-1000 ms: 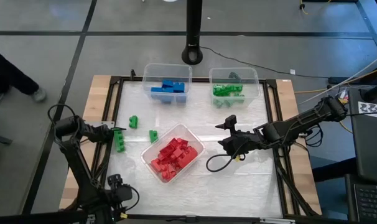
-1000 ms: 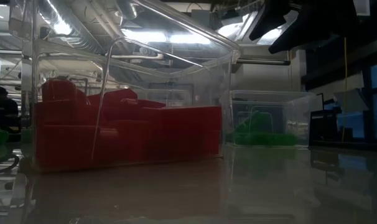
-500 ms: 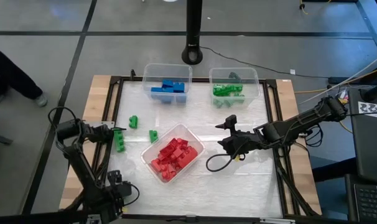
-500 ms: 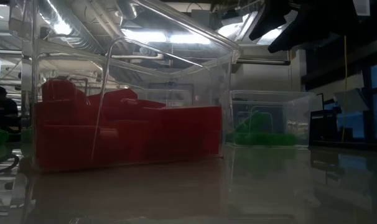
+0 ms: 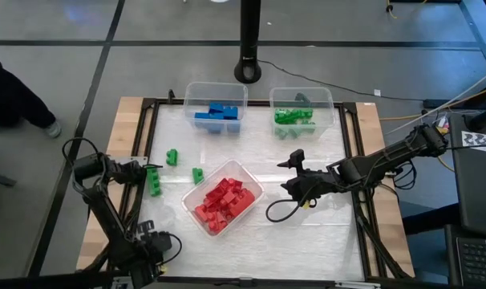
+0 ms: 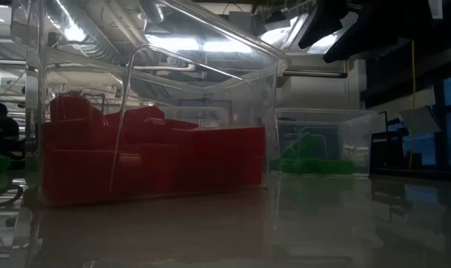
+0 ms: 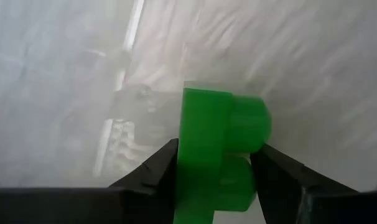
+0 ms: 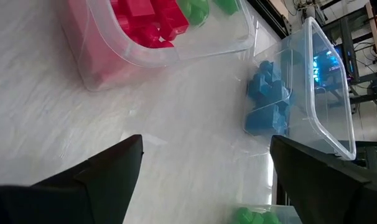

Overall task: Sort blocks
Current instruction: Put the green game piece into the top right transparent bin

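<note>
Left tool (image 7: 214, 167), at the worktop's (image 5: 307, 241) left edge, has its fingers on either side of a green block (image 7: 218, 154), gripping or about to; right tool (image 8: 201, 168) waits wide open mid-worktop, farther off.

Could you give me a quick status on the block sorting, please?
Left gripper closing on green block at table's left edge. Right gripper open, idle mid-table. Three green blocks loose. Path clear.
</note>
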### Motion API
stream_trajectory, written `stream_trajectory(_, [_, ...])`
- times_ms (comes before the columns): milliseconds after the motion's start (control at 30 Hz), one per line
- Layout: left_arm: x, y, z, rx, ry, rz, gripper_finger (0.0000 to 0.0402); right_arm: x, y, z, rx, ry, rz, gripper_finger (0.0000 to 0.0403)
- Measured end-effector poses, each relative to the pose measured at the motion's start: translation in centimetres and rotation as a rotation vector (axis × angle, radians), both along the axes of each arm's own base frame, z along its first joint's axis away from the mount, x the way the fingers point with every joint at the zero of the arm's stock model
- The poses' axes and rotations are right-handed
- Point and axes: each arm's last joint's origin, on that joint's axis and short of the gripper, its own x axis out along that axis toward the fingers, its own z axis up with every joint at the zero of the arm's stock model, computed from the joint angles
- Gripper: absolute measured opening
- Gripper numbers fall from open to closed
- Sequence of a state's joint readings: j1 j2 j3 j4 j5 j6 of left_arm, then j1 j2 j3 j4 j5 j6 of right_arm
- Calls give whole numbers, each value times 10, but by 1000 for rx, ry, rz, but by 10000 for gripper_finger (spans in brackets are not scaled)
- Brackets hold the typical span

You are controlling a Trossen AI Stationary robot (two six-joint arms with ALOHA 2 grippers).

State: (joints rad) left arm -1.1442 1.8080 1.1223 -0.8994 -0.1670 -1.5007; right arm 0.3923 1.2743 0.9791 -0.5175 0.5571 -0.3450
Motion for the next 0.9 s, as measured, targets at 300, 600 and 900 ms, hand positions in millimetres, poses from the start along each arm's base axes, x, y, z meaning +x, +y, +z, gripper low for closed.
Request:
stream_trajectory(300, [7, -3, 46, 5, -204, 60, 153, 2, 1, 3, -13, -25, 30, 353])
stream_trajectory(600, [25, 11, 104, 143, -613, 54, 153, 13, 9, 16, 29, -163, 180, 353])
stream_trajectory(900, [72, 32, 116, 291, -692, -32, 162, 26, 18, 29, 93, -325, 338, 353])
